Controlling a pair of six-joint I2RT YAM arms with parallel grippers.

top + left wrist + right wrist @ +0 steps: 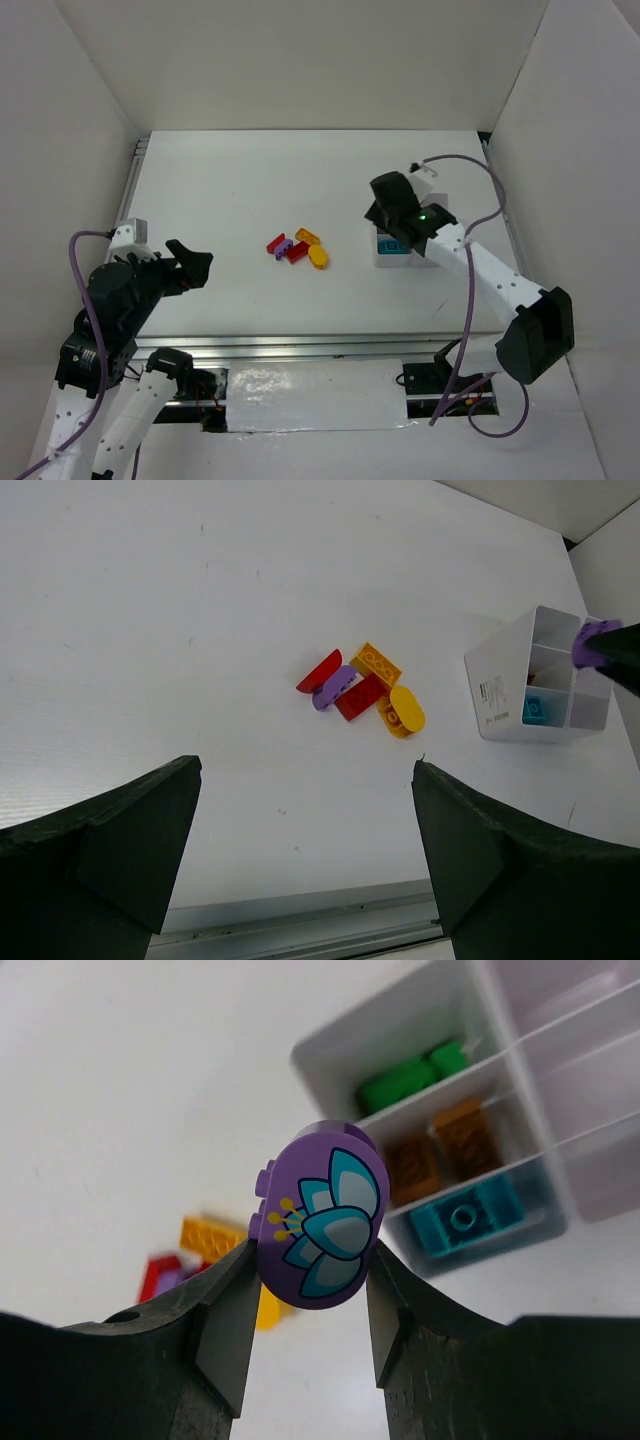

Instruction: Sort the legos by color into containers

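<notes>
Held brick: a purple oval brick (320,1215) with a printed flower on its flat face, teal petals and small yellow dots; studs show on its left edge.
Right jaws: pinching the purple oval brick by its lower edges, one finger on each side.
Where it is: lifted off the counter (150,600). From the left wrist view it hangs over the tray's top rim at the far right. Which compartment lies under it cannot be told.
Tray: a white tray (330,1070) with thin dividers, standing on the right part of the counter.
Tray contents: one column holds two green bricks (405,1078) at the far end, two orange-brown bricks (465,1135) in the middle and a teal brick (465,1218) with one stud at the near end.
Loose pile: near the counter's middle, well apart from the tray. A red oval brick (320,670), a small purple brick (333,688), a red rectangle (360,696), an orange rectangle (376,664) and a yellow oval brick (402,710) lie touching.
In the way: in the top view the right arm (470,262) covers most of the tray.
Left jaws: spread wide, holding nothing, over the counter's left side and facing the pile.
</notes>
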